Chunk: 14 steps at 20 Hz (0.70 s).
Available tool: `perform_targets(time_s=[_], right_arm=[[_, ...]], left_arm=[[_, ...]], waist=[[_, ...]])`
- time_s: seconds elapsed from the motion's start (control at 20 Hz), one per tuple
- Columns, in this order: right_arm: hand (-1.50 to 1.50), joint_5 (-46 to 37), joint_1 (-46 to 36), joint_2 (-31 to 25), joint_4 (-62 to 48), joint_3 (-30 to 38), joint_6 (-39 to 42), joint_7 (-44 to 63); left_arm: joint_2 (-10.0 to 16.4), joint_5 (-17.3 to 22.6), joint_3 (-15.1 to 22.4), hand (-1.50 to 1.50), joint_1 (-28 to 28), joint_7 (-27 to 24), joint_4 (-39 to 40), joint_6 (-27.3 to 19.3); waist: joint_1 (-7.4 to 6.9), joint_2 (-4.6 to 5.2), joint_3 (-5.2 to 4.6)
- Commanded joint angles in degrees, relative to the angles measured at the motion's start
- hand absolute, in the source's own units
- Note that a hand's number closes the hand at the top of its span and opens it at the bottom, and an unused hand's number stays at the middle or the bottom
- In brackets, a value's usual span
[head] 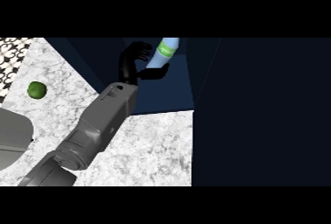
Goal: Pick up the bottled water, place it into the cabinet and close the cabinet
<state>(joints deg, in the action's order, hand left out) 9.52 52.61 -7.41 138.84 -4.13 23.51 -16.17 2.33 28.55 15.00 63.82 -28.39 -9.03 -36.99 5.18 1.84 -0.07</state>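
The bottled water (164,51), pale blue with a green label, leans tilted inside the open dark blue cabinet (165,96). My left hand (132,61) reaches into the cabinet from the lower left on its grey forearm (103,122). Its fingers curl against the bottle's left side and the thumb (155,72) crosses the bottle's lower end, which it hides. The cabinet door (258,109) stands open as a wide dark panel at the right. My right hand does not show; a grey piece of arm (13,140) sits at the left edge.
A green lime (36,90) lies on the white speckled counter (152,144) at the left. A black-and-white patterned floor (12,57) fills the top left corner. The cabinet's left wall (84,57) runs diagonally beside my forearm.
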Motion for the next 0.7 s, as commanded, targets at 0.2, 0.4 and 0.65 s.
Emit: perform_targets(time_s=[0.2, 0.4, 0.65], right_arm=[[-1.5, 4.9, 0.1, -0.3, 1.3, 0.4, 1.2, 0.8], [-1.5, 3.6, 3.3, -0.4, 4.3, -1.7, 2.3, 0.9], [-1.5, 2.8, 2.1, 0.2, 2.7, -2.5, 2.1, 0.8]], left_arm=[[1.4, -2.7, 0.8, -1.5, 3.4, -2.6, 4.4, -3.2], [0.5, -1.5, -0.6, -1.5, 4.3, -1.8, 4.5, -1.4], [0.9, -0.1, -2.4, -1.5, 4.6, -5.7, 1.2, 6.2]], waist=[[0.65, 0.26, 0.01], [1.39, 0.15, -0.08], [0.46, 0.03, -0.1]])
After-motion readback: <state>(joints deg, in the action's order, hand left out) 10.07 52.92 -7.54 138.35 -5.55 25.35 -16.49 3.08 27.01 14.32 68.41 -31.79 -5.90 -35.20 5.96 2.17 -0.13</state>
